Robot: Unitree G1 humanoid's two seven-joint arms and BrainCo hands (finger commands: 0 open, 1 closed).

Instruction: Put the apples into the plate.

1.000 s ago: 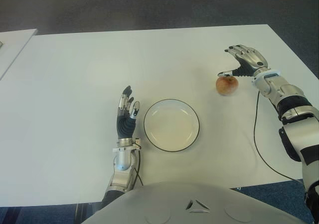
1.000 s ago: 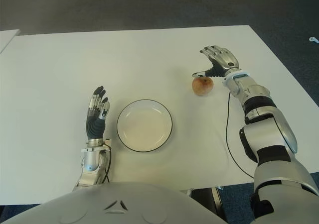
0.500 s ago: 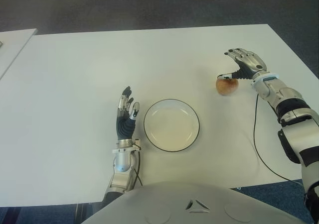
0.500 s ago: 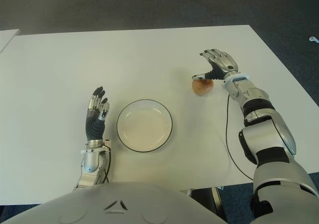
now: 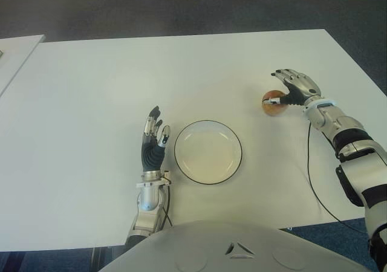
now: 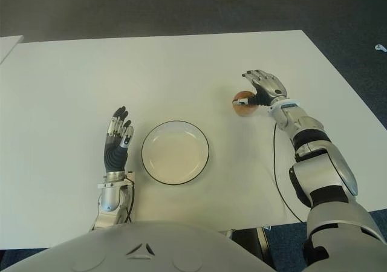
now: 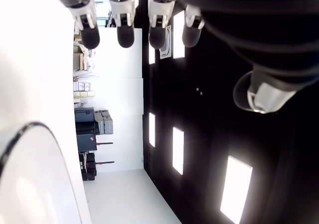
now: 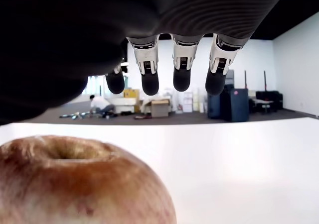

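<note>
Red apple (image 5: pixel 274 103) now sits under the right hand (image 5: pixel 292 86), which has dropped lower with fingers (image 8: pixel 181 67) open, ready to grab.

Even overhead light washing the white worktop (image 5: pixel 91 90) bright in both eye views, only faint soft shadows showing, dark floor (image 5: pixel 181 6) contrasting behind, the apple (image 8: pixel 75 184) looming blurred in the right wrist view, ceiling light panels (image 7: pixel 234 194) glaring in the left wrist view
</note>
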